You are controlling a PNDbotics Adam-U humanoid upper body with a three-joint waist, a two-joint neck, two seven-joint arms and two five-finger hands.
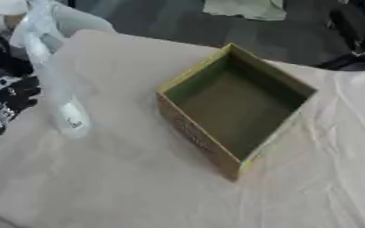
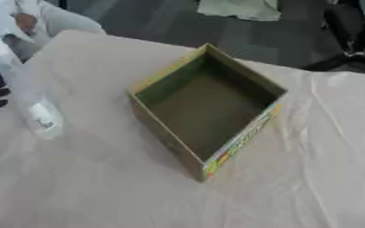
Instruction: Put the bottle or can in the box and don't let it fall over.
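An open, empty olive-green cardboard box (image 1: 236, 107) is noted. Left of it, the left robot hand (image 1: 18, 95) adjoins a blurred clear plastic bottle (image 1: 57, 89); grip indeterminable. Upright carriage is advised.

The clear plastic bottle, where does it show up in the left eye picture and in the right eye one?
Left eye view: the clear bottle runs down the left side, left of the open box.
Right eye view: the bottle hugs the left edge.
Shared landmark: the box's near corner, pointing at the camera in both views.
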